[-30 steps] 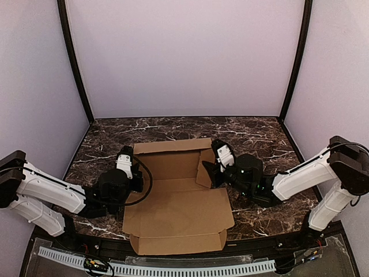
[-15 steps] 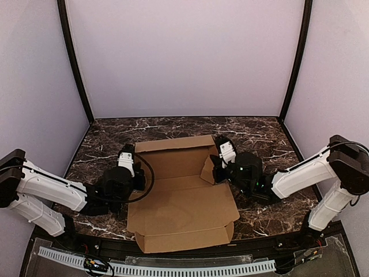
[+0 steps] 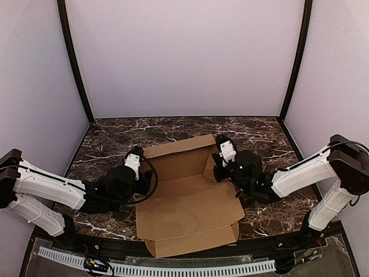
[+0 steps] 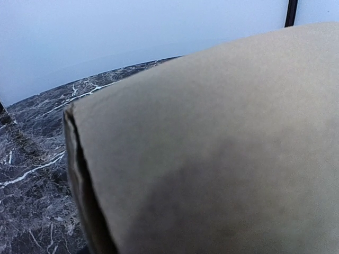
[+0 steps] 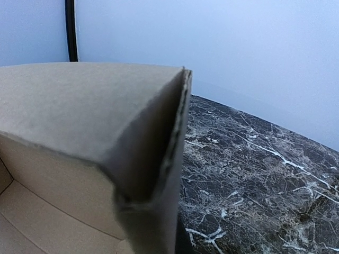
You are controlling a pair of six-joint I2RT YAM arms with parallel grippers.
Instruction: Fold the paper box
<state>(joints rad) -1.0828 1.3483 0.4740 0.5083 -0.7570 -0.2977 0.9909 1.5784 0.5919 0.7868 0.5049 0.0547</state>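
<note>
The left arm is reaching in low from the left edge of the counter (image 3: 109, 138). The left gripper (image 3: 137, 157) is sitting right against the far-left corner of the paper box (image 3: 187, 208). In the left wrist view brown cardboard (image 4: 222, 148) is filling a little over half of the picture, with a folded edge showing at its left and dark marble (image 4: 32, 174) behind it. The fingers are not showing there, so I cannot tell how wide this gripper is standing or whether it has hold of anything.

The paper box is lying opened out in the middle of the counter, turned slightly askew. Its broad near panel is reaching toward the counter's near edge, and a narrow flap is running along that side. Its far strip is lying toward the back wall.

At the box's right side a short flap is standing up from the sheet. The right gripper (image 3: 219, 161) is meeting this flap, coming in from the right edge of the counter. It is closed tight, pinching the raised flap. In the right wrist view that flap (image 5: 79, 106) is rising just in front of the lens as a folded corner, with the counter (image 5: 254, 174) stretching away on the right.
</note>
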